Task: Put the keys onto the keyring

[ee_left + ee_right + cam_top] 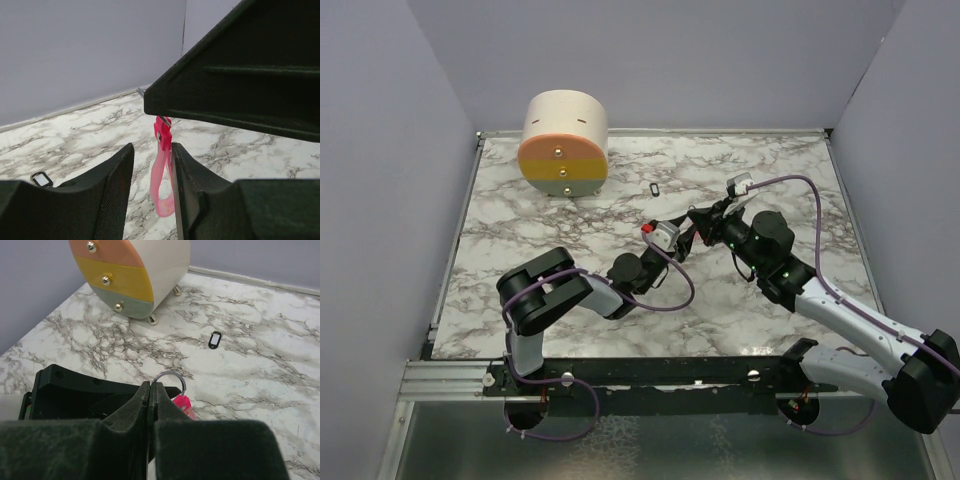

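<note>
Marble worktop [520, 210], grey walls. Right hand [150, 386] is clenched on a metal ring [168, 373]. The pink key [161, 175] dangles from that ring, mid-frame in the left wrist view. Left hand [153, 146] is released, 2 fingers straddling the key, 1 touching it. Black keyring [214, 339] lies loose on the marble, upper right of the right wrist view, well apart. Risks: an off-centre pinch swings the key out, and a tug could slip the ring from the right hand.

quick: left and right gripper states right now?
Left gripper: open, jaws either side of the pink tag, not clamped.
Right gripper: closed on the metal ring that the tag hangs from.
</note>
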Robot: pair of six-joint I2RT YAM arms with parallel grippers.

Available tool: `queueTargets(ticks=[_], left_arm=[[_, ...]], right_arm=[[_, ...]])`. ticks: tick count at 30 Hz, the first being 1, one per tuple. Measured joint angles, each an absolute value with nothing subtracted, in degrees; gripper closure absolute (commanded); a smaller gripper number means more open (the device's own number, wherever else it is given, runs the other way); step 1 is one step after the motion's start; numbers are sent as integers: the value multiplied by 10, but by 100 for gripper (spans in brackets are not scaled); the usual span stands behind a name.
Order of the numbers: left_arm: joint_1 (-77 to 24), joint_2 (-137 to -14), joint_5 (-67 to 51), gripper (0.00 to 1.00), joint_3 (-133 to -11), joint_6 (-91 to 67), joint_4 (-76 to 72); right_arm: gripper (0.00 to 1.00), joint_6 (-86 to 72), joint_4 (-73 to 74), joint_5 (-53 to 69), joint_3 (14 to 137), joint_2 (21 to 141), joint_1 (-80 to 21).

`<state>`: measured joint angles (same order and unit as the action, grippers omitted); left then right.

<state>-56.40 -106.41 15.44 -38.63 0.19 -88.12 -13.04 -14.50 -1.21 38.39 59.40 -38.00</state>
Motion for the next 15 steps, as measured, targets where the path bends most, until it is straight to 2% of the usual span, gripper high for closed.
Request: queueTargets(ticks=[15], left_arm=[[-564,-1038,154,65,-390,-40,-881]], right_arm=[[99,-140,-137,-15,384,591,-380]])
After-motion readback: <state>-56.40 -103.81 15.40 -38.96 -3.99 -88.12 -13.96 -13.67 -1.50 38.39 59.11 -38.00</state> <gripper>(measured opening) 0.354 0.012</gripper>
